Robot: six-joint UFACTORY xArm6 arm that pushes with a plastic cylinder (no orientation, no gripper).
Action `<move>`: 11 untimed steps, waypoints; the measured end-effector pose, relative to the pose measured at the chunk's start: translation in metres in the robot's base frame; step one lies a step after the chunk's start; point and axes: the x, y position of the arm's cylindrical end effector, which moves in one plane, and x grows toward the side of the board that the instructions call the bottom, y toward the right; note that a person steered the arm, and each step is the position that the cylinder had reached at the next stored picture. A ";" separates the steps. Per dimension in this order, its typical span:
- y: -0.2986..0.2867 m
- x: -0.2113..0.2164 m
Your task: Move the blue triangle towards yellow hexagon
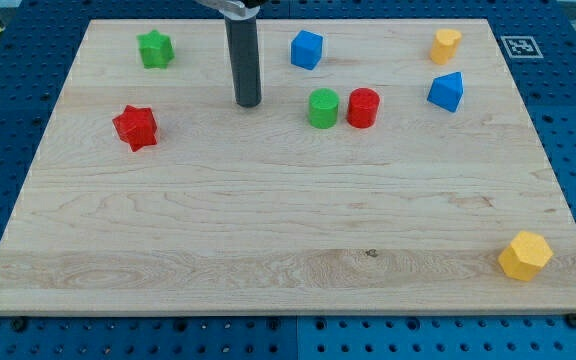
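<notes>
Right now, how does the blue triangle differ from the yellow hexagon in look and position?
The blue triangle is blue with a peaked top; the yellow hexagon is yellow, flat-topped and looks bulkier. The triangle sits toward the view's upper right, below a smaller yellow block; the hexagon sits alone at the lower right corner. Neither touches anything. My tip is far left of both.

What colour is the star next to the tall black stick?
Green star, seen in the camera view, left of my tip.

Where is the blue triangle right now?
The blue triangle sits near the board's upper right, just below the small yellow block and right of the red cylinder; my tip is far to its left.
</notes>
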 end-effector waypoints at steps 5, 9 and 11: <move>0.265 -0.025; 0.270 -0.024; 0.291 0.031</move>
